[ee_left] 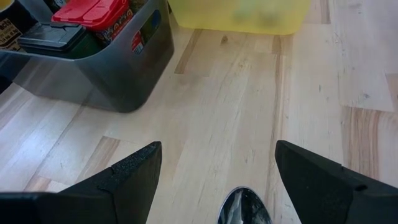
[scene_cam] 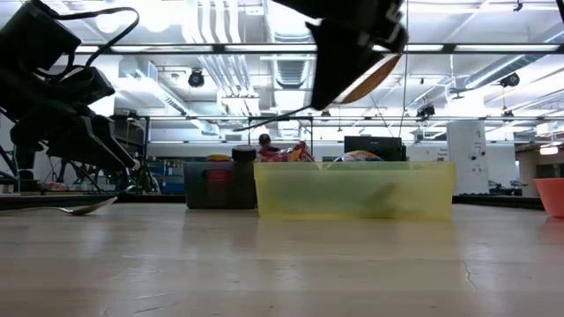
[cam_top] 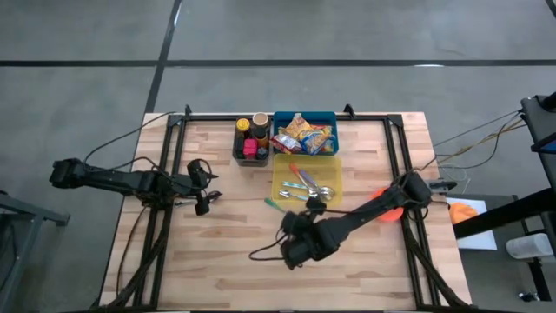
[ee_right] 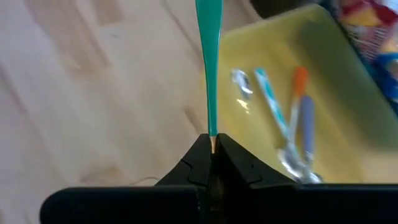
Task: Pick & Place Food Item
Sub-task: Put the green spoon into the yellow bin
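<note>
**Operator:** Snack packets (cam_top: pixel 305 135) sit in the blue bin (cam_top: pixel 332 116) at the table's far edge; neither gripper touches them. Any printing on them is too small for me to read.

**Colleague:** What are my arms doing?

**Operator:** I have the right gripper (ee_right: pixel 211 144) pinched together on a teal utensil handle (ee_right: pixel 208 62), raised beside the yellow bin (cam_top: pixel 280 165). The right wrist view shows spoons (ee_right: pixel 298 118) with blue and orange handles lying in that bin; the low view shows only the bin's cloudy wall (scene_cam: pixel 352 189).

**Colleague:** And the left?

**Operator:** My left gripper (cam_top: pixel 201 185) stands with its fingers (ee_left: pixel 127 180) well apart, low over the wood, left of the dark bin (cam_top: pixel 239 157). Its wrist view shows a metal spoon bowl (ee_left: pixel 244 206) between the fingers, and a red lid (ee_left: pixel 90 11) in the dark bin with a label I cannot make out.
</note>
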